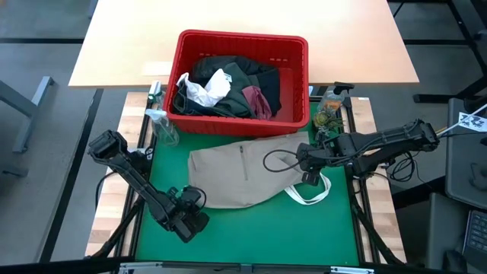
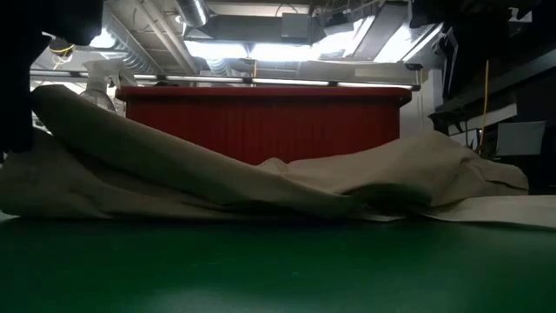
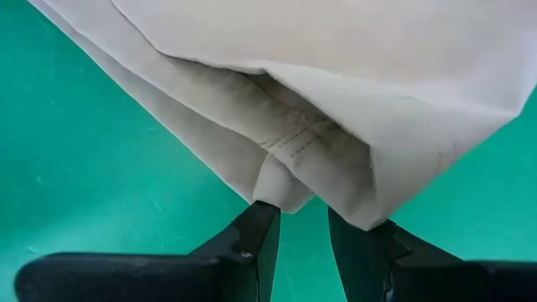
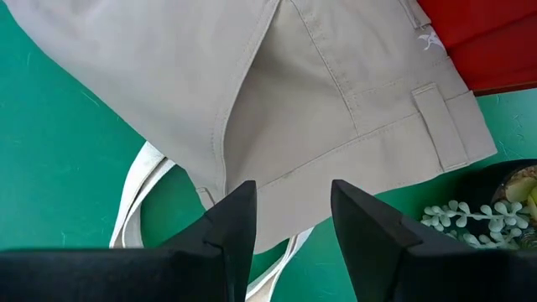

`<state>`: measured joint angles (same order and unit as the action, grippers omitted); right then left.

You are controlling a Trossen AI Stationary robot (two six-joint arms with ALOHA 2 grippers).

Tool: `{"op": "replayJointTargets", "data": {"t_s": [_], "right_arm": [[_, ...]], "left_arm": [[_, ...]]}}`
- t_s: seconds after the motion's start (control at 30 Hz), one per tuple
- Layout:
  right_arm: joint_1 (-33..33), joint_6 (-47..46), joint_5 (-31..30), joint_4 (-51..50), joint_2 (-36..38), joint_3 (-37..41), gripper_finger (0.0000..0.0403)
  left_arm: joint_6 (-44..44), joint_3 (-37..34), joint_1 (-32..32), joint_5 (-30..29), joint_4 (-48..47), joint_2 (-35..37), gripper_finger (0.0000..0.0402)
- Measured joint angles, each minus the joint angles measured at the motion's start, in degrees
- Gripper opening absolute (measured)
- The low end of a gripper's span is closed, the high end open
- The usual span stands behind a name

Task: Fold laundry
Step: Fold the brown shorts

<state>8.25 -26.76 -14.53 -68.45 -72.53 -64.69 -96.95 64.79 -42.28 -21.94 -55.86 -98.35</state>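
tan garment (image 1: 243, 176): spread out on the green mat (image 1: 251, 232), right in front of the red basket (image 1: 242, 122). Looks like trousers going by the belt loop and seams in the right wrist view, rumpled, not flat.
left gripper (image 1: 192, 204): at the near-left corner of the tan garment. Wrist view shows the jaws partly apart with a folded edge of the cloth (image 3: 285, 189) poking into the gap. Can't honestly tell if it's pinching it or only touching.
right gripper (image 1: 308, 169): over the garment's right end, jaws apart, fabric (image 4: 285, 180) lying between and under the fingers. Grip or no grip, can't tell.
white strap (image 1: 308, 194): loops out from under the garment's right end, onto the mat.
rest of laundry (image 1: 236, 87): dark, maroon and white pieces piled in the basket.
bottle (image 1: 161, 125): clear, just left of the basket.
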Motion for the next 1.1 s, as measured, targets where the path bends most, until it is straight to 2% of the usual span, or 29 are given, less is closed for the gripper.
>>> {"op": "replayJointTargets", "data": {"t_s": [0.27,0.4,0.53,0.63,0.7,1.1], "right_arm": [[-0.02,0.02,-0.01,0.02,0.0,0.0,0.0156],[-0.01,0.02,-0.01,0.02,0.0,0.0,0.0156],[0.0,0.02,-0.01,2.82,-0.16,1.02,0.0156],[0.0,0.04,0.59,6.84,-0.22,4.12,0.0156],[0.0,0.08,1.24,10.01,-0.22,6.81,0.0156],[0.0,-2.16,2.36,23.74,-0.22,24.87,0.0156]], "left_arm": [[3.5,0.0,-0.63,-3.61,0.52,0.0,0.0098],[3.6,0.0,-0.59,-3.62,0.82,0.0,0.009],[4.9,0.0,-0.63,-3.55,3.02,0.0,0.0056],[5.11,0.0,-0.63,-3.55,4.06,0.0,0.0015],[5.01,0.0,-0.63,-3.4,4.46,0.0,0.0006],[2.86,0.0,-1.84,9.49,4.66,0.0,0.0001]]}}
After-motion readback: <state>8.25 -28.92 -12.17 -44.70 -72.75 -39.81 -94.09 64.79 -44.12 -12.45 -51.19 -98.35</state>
